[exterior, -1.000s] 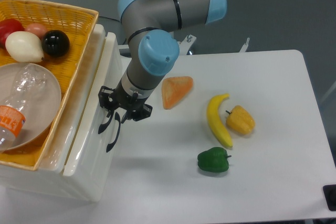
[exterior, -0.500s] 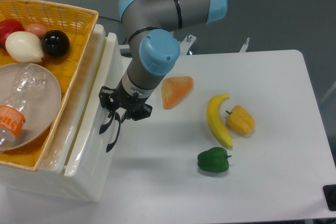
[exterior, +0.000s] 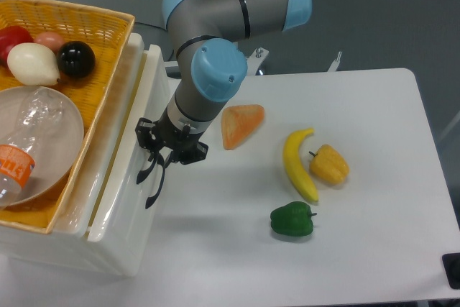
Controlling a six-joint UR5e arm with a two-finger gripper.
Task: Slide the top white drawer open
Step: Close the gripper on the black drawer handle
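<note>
Grey arm [exterior: 215,16], blue caps — black wrist

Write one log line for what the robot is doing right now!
phase: at handle | tool: at the black handle, grip unclear | top white drawer: slightly out | table: banana, peppers untouched

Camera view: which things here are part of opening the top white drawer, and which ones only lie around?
Part of the job:
- top white drawer
- its black handle
- the tool, at the handle

Only lying around:
- yellow wicker basket with its contents
- orange wedge
- banana
- yellow pepper
- green pepper
</note>
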